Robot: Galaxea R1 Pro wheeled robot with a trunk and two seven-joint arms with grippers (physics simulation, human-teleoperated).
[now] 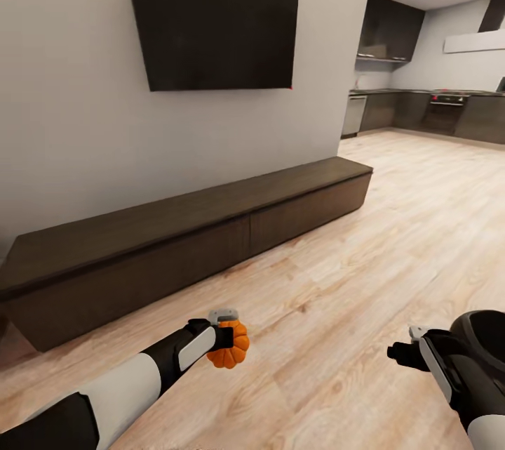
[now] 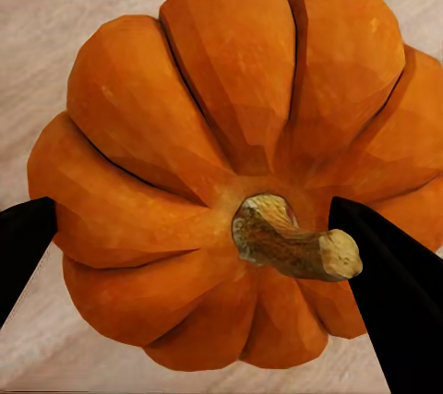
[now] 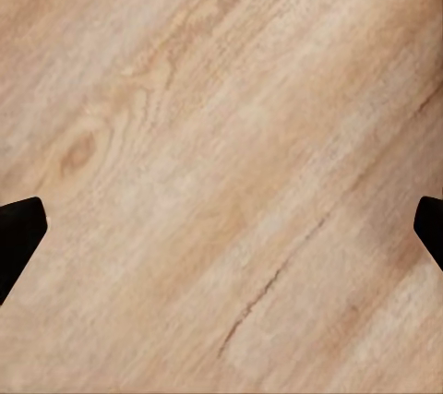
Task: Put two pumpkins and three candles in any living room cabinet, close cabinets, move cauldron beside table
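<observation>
Left hand (image 1: 226, 333), lower centre-left, grasps pumpkin (image 1: 230, 345) above plank floor (image 1: 365, 260). Right hand (image 1: 403, 352), lower right, released, empty. Cabinet (image 1: 175, 239) closed beneath TV (image 1: 214, 22).

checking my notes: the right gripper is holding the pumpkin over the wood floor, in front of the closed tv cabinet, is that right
Not quite: the left gripper holds the pumpkin, not the right one. The head view shows it, and the left wrist view shows the jaws on either side of it. The rest stands: it is over the wood floor, before the closed cabinet.
</observation>
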